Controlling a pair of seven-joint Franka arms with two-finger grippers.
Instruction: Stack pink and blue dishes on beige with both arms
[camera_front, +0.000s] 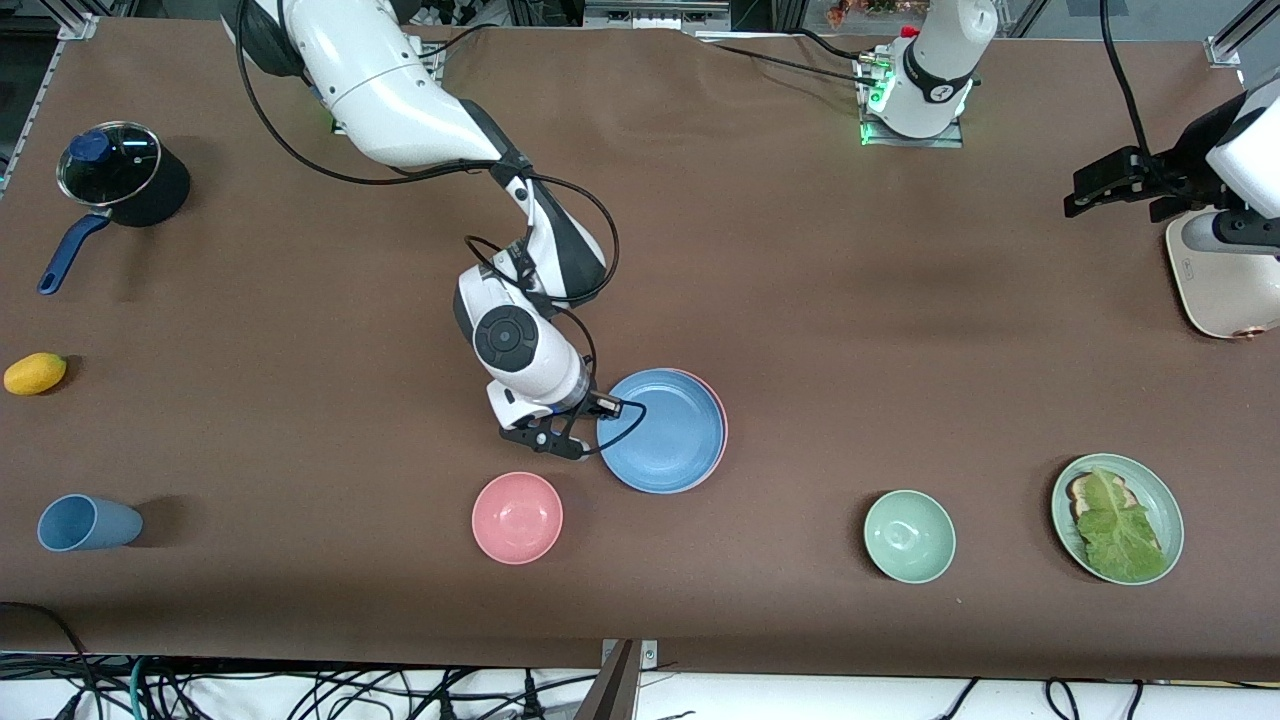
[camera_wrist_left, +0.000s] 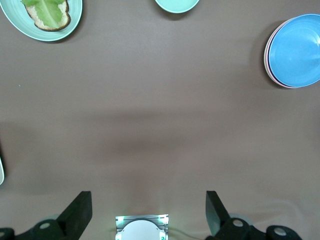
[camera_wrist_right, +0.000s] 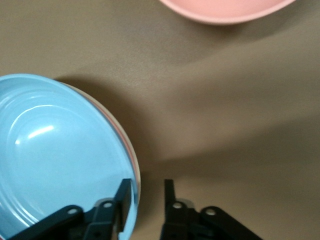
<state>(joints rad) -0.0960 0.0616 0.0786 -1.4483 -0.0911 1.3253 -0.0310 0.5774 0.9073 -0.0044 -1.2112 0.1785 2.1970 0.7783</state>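
Note:
The light blue plate (camera_front: 668, 430) lies on top of the pink plate (camera_front: 720, 425) in the middle of the table; of the pink one only a thin rim shows. In the right wrist view a paler cream edge, the beige plate (camera_wrist_right: 136, 167), peeks out under that rim. My right gripper (camera_front: 560, 440) is low at the stack's edge toward the right arm's end. It is open (camera_wrist_right: 147, 184), one finger over the blue plate (camera_wrist_right: 55, 150) and the other outside the rim, with a gap. My left gripper (camera_front: 1085, 195) waits open (camera_wrist_left: 147, 200) above the left arm's end of the table.
A pink bowl (camera_front: 517, 517) sits close to the stack, nearer the front camera. A pale green bowl (camera_front: 909, 536) and a green plate (camera_front: 1062, 510) with bread and lettuce lie toward the left arm's end. A blue cup (camera_front: 88, 523), yellow fruit (camera_front: 35, 373), lidded pot (camera_front: 120, 180) and white appliance (camera_front: 1225, 290) stand around.

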